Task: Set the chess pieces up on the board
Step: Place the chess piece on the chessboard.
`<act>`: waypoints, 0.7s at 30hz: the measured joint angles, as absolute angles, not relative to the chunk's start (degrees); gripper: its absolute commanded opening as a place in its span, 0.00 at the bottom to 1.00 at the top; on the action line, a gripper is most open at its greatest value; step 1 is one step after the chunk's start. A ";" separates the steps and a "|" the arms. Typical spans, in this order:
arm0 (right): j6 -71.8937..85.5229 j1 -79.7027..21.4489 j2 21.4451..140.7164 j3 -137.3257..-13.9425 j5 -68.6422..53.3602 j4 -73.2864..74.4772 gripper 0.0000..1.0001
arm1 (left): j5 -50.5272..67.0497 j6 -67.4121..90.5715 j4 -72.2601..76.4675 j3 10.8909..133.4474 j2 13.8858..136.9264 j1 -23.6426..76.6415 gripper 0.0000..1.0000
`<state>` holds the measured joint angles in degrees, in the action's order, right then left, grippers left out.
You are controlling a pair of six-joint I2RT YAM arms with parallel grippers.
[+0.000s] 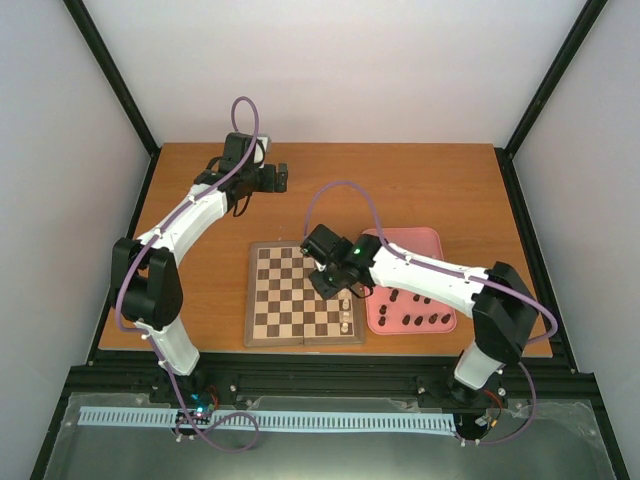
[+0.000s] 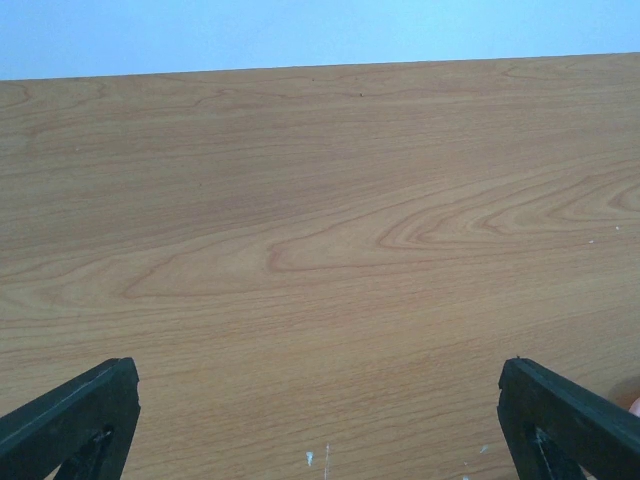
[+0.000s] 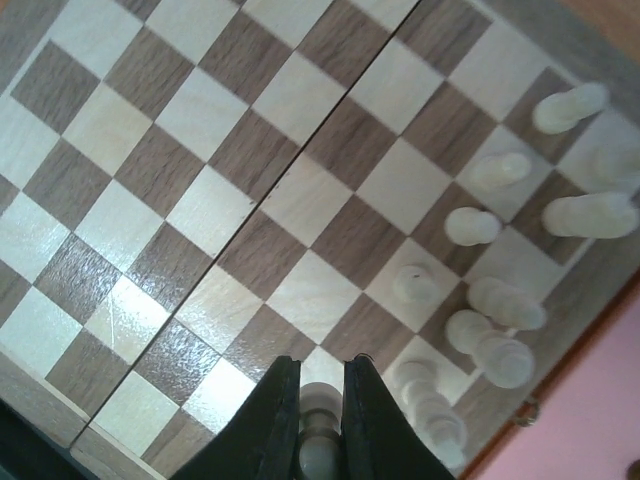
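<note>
The board [image 1: 290, 300] lies at the table's near middle, and my right gripper [image 1: 345, 290] hangs over its right side. In the right wrist view that gripper [image 3: 322, 365] is shut on a cream chess piece [image 3: 320, 405], just above a light square near the board's [image 3: 230, 130] edge. Several cream pieces [image 3: 475, 225] stand on the squares to its right, along that edge. Dark pieces [image 1: 415, 320] lie in the pink tray [image 1: 420, 240]. Far from the board, at the back left, my left gripper [image 1: 283, 178] is open; its fingers [image 2: 70, 415] frame only bare table.
The pink tray [image 3: 605, 400] sits tight against the board's right side. Black frame posts and white walls bound the wooden table [image 1: 440, 190]. The left arm arcs over the table's left part.
</note>
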<state>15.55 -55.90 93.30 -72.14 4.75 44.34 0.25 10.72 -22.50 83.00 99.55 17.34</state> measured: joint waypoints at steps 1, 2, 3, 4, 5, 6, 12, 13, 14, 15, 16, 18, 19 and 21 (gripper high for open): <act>15.75 -56.23 93.84 -72.14 4.51 44.34 0.08 | 0.23 10.72 -22.50 83.00 99.55 17.34 1.00; 15.90 -56.55 94.54 -72.12 4.21 44.31 0.08 | 0.23 10.72 -22.50 83.00 99.55 17.34 1.00; 16.08 -56.77 95.09 -71.99 4.01 44.07 0.08 | 0.23 10.72 -22.50 83.00 99.55 17.34 1.00; 16.27 -56.95 95.64 -71.79 3.90 43.94 0.08 | 0.23 10.72 -22.50 83.00 99.55 17.34 1.00; 16.45 -56.99 95.90 -71.55 3.81 43.79 0.08 | 0.23 10.72 -22.50 83.00 99.55 17.34 1.00; 16.62 -57.01 96.09 -71.18 3.81 43.55 0.08 | 0.25 10.72 -22.48 83.00 99.55 17.34 1.00; 17.54 -57.01 97.34 -70.35 4.23 42.59 0.08 | 0.25 10.72 -22.48 83.00 99.55 17.34 1.00; 17.67 -57.01 97.62 -70.19 4.47 42.39 0.08 | 0.23 10.72 -22.48 83.00 99.55 17.34 1.00; 17.74 -57.01 97.86 -70.00 4.67 42.19 0.08 | 0.23 10.72 -22.48 83.00 99.55 17.34 1.00; 17.87 -57.01 98.13 -69.84 4.95 42.09 0.08 | 0.25 10.72 -22.48 83.00 99.55 17.34 1.00; 17.91 -57.01 98.41 -69.67 5.21 41.87 0.08 | 0.23 10.72 -22.48 83.00 99.55 17.34 1.00; 18.06 -57.01 99.18 -69.30 5.61 41.28 0.08 | 0.25 10.72 -22.48 83.00 99.55 17.34 1.00; 18.09 -57.01 99.48 -69.14 5.80 41.08 0.08 | 0.23 10.72 -22.48 83.00 99.55 17.34 1.00; 18.17 -57.01 100.01 -68.90 6.37 40.82 0.08 | 0.25 10.72 -22.48 83.00 99.55 17.34 1.00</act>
<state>18.17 -57.01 100.01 -68.90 6.37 40.82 0.25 10.72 -22.48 83.00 99.55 17.34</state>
